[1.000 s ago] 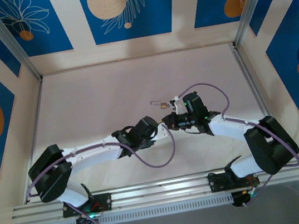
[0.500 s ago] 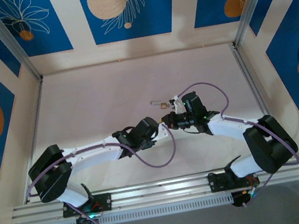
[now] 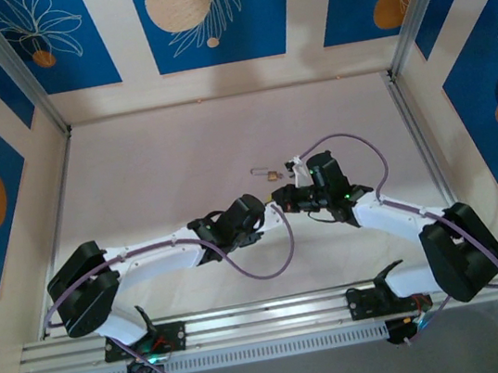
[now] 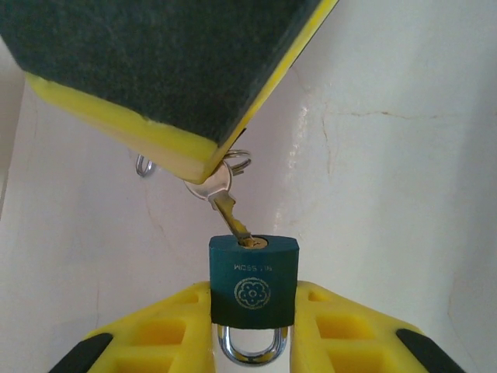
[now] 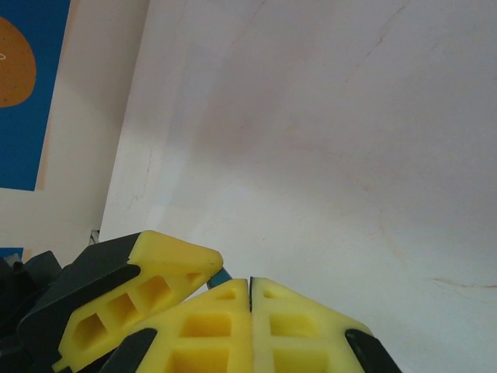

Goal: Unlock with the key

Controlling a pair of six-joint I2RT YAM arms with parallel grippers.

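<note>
The right arm has re-angled at the wrist, so the right fingers (image 4: 155, 62), pinched on the key (image 4: 221, 198), now seat its tip in the padlock (image 4: 253, 280) clamped by the left fingers (image 4: 155, 330) above the counter's (image 3: 179, 159) middle; full insertion and turning appear to remain.

White table (image 3: 179, 159), blue floral wall panels (image 3: 205, 15) behind

Vs 1 s ago, your R arm's elbow block (image 3: 466, 257) sits further right & lower, closer to the front rail (image 3: 268, 313). Forearm (image 3: 389, 214) now runs longer & flatter toward mid-table. R wrist block (image 3: 327, 177) shifts a touch up & right. Purple cable loop (image 3: 360, 142) over it arcs a bit higher & wider.
</note>
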